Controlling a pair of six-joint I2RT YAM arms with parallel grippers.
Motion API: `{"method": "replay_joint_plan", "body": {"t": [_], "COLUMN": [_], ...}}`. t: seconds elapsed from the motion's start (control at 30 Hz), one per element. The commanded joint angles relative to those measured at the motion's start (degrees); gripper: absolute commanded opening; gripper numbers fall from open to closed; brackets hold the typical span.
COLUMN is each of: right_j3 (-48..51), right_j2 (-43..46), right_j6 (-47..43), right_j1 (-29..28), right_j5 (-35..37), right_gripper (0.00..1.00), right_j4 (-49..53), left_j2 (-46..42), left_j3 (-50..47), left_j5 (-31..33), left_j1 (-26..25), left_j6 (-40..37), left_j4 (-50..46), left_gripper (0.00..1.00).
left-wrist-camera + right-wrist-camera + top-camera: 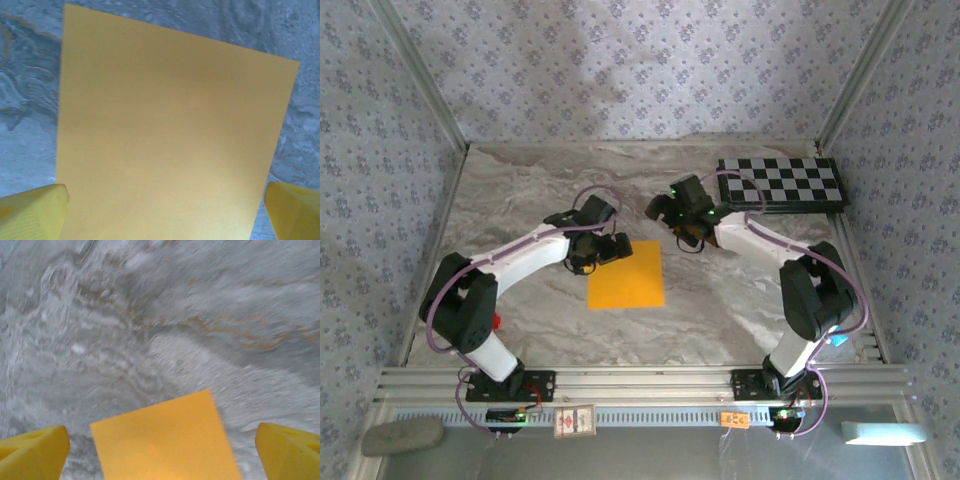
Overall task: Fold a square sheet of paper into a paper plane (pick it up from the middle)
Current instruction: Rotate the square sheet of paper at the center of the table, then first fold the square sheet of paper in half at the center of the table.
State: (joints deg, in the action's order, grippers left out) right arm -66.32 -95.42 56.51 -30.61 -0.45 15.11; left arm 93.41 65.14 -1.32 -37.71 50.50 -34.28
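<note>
The task looks barely begun. The thin orange-yellow square sheet of paper (626,276) lies flat on the grey marbled table (540,320), about mid-table between the two arms. No fold or crease can be seen on it, and no dart shape has formed. Every fold seems still to be made, as does the pick-up from the middle.

From its base at the near edge, the left arm bends outward at the elbow, then reaches inward and forward. The left gripper (608,250) hangs over the sheet's far left corner. In the left wrist view its yellow fingertips (37,212) stand spread wide, with the paper lying untouched beneath them.

The right arm mirrors this — elbow out to the right, forearm angled in towards the centre. The right gripper (692,238) hovers just beyond the sheet's far right corner. Its fingers (35,450) are also wide apart and hold nothing; that corner shows between them in the right wrist view.

Farther back, the black-and-white checkerboard panel (782,182) rests at the far right — well apart from the paper.
</note>
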Motion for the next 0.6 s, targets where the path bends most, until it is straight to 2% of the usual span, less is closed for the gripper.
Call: {"method": "replay_joint_plan", "body": {"t": [0.0,0.23,0.57], "right_j3": [4.7,8.8,10.6], "right_j2": [1.4,3.9,4.6], "right_j6": [-8.4,-14.0,-13.0], "right_j1": [3.7,10.4,12.9], "right_j5": [-0.1,-2.0,-4.7], "right_gripper": [1.00,1.00,1.00], "right_j4": [-1.5,-3.3,-5.0], "left_j2": [4.6,14.5,21.5], "left_j3": [5.5,14.2,19.4], "left_j5": [4.9,5.6,6.1], "left_j1": [-2.8,-6.6,-7.9], "left_j6": [0.1,-1.0,-2.8], "left_j4": [-8.1,-13.4,-15.9], "left_gripper": [1.00,0.99,0.98]}}
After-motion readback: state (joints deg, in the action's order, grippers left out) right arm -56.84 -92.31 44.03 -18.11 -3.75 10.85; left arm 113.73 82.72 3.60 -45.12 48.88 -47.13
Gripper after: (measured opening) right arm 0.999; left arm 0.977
